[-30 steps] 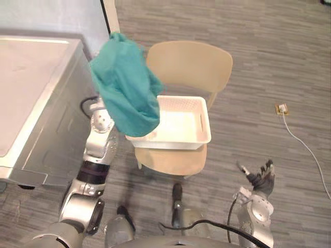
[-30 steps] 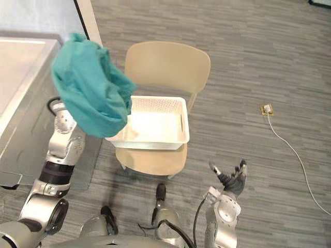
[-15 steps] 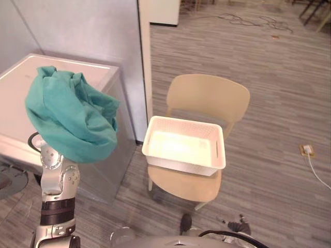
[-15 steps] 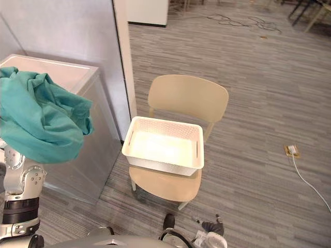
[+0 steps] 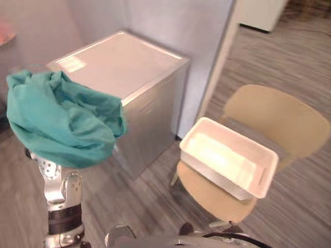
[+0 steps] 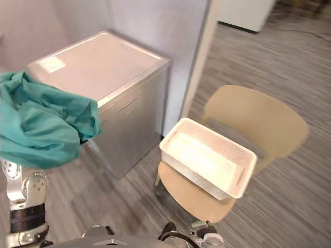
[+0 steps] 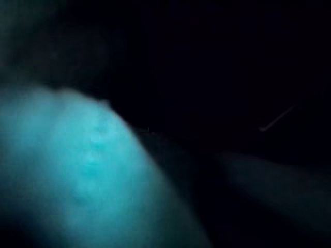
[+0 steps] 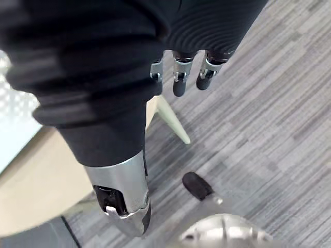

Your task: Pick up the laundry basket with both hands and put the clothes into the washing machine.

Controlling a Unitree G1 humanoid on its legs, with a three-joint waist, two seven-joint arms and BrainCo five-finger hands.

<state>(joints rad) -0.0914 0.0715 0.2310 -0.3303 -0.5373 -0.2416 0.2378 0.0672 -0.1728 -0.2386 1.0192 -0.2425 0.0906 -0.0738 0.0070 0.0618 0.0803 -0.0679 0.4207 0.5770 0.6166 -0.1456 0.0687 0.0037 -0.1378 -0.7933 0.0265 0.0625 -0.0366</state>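
Observation:
A teal cloth (image 5: 62, 124) hangs bunched over the top of my raised left arm (image 5: 62, 191), left of the washing machine; it covers the left hand, and in the left wrist view the cloth (image 7: 77, 181) lies right against the camera. The washing machine (image 5: 124, 67) is a silver box with a flat, closed top. The white laundry basket (image 5: 227, 157) sits with nothing in it on the seat of a beige chair (image 5: 274, 119). My right hand (image 8: 178, 77) hangs low beside the chair's leg, fingers relaxed and holding nothing.
A pale wall and a door frame (image 5: 220, 57) stand behind the machine and the chair. Grey striped flooring (image 5: 150, 191) runs between the machine's front and the chair.
The head camera has swung left and the whole picture has shifted, bringing the machine to the middle. The teal cloth stays draped on my raised left arm.

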